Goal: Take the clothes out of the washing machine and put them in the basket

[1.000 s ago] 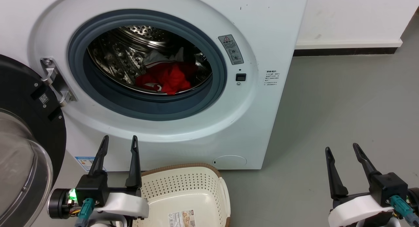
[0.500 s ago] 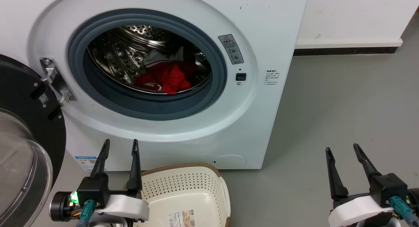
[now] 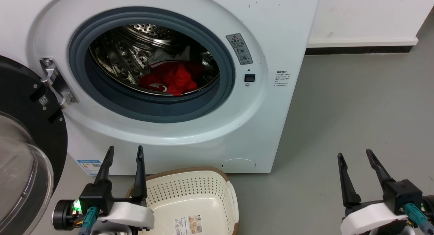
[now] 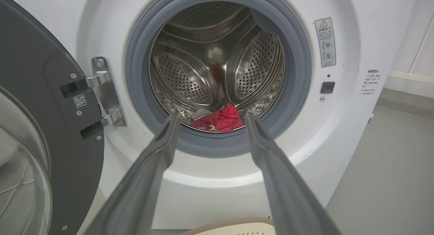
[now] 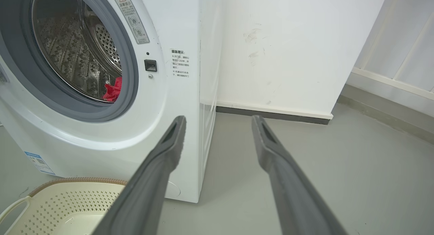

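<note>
Clothes (image 3: 171, 79) lie bunched low in the washing machine (image 3: 264, 119) drum (image 3: 122, 55); none are in the basket (image 3: 184, 169) yet. Left gripper (image 3: 125, 148): fingers spread, empty, red heap straight ahead and above, framed between them on its wrist view. Right gripper (image 3: 354, 153): spread, empty, off beside the machine. I judge the left nearer.

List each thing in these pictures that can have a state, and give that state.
door: swung wide open
clothes: heaped inside the washing machine
basket: upright, no clothes seen inside
left gripper: open, empty
right gripper: open, empty
</note>
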### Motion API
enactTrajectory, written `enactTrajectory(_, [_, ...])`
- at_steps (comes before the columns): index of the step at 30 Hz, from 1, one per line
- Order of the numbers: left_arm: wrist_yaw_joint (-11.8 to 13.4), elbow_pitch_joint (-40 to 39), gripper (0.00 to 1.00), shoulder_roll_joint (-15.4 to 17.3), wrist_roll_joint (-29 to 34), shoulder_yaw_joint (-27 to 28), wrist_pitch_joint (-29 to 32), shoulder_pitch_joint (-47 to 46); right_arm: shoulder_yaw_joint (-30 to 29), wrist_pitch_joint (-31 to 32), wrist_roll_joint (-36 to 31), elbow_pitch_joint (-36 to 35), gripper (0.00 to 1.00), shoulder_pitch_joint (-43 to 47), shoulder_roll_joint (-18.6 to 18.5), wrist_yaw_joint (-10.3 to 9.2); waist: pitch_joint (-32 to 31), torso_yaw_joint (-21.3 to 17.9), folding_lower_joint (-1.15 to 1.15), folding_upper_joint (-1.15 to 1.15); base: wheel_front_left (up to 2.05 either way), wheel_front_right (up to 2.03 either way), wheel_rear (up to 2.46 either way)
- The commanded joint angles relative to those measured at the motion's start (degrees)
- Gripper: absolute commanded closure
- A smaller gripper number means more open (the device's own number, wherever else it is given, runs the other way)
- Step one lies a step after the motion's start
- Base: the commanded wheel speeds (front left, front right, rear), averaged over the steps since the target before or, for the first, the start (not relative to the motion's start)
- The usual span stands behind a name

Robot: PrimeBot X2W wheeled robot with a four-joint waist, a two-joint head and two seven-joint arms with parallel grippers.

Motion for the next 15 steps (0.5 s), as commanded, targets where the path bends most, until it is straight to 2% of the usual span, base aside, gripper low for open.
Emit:
enactTrajectory(1, [-0.1,0.1,0.00,-0.2,0.1,0.2,-0.2,-0.5,0.0,-0.4,0.5,0.1,0.00,0.0,-0.2,-0.02,0.0,0.0,0.00,0.00,0.00,0.00,0.00])
enactTrajectory(15, [-0.4,0.5,0.00,-0.6,0.4,0.9,-0.2,-1.3,0.1,-0.2,0.8,0.1,0.00,-0.6,-0.2,-0.02,0.7,-0.1,0.00,0.00,0.00,0.00,0.00])
